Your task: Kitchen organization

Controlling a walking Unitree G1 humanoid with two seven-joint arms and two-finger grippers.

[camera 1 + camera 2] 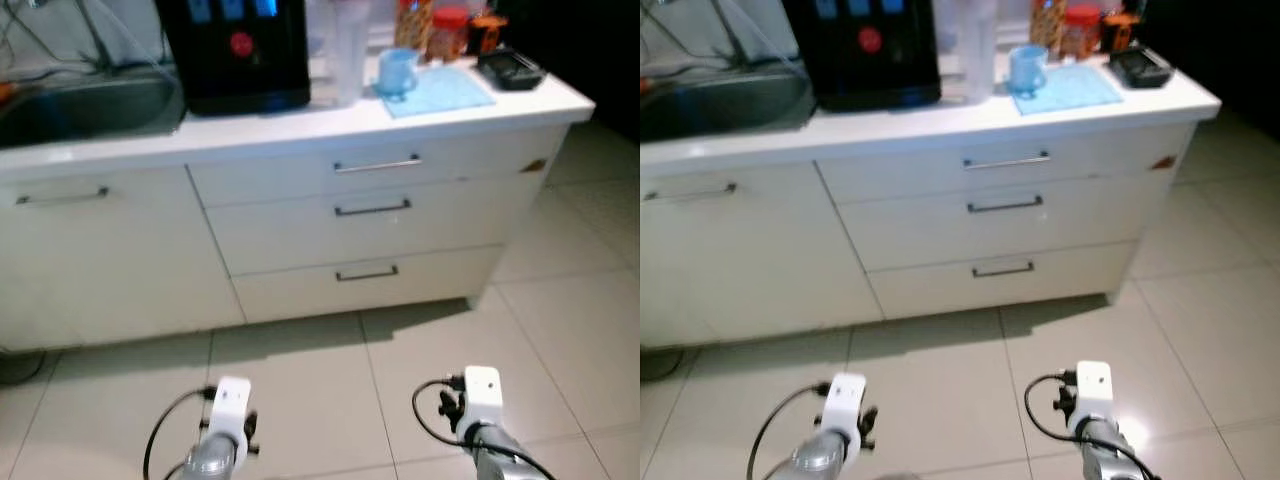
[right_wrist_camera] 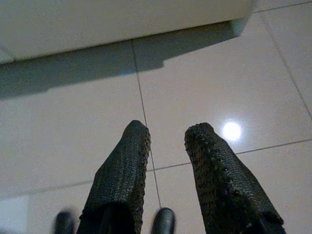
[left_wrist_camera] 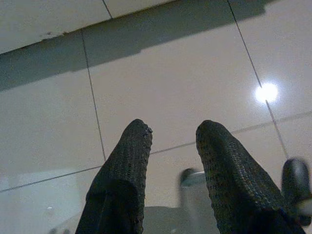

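A white kitchen counter (image 1: 300, 130) stands ahead with three drawers (image 1: 372, 210) stacked under it. On top sit a blue cup (image 1: 397, 72) on a light blue mat (image 1: 440, 92), a black appliance (image 1: 235, 50), jars (image 1: 448, 32) and a black tray (image 1: 510, 70). Both arms hang low over the tiled floor, their wrists at the bottom of the eye views. My left gripper (image 3: 170, 131) is open with nothing between its fingers. My right gripper (image 2: 166, 130) is also open and holds nothing.
A sink (image 1: 85, 105) lies at the counter's left, above a cupboard door (image 1: 95, 255). Pale floor tiles (image 1: 560, 330) stretch in front of the cabinet and round its right end. A dark cable (image 1: 20, 370) lies at the lower left.
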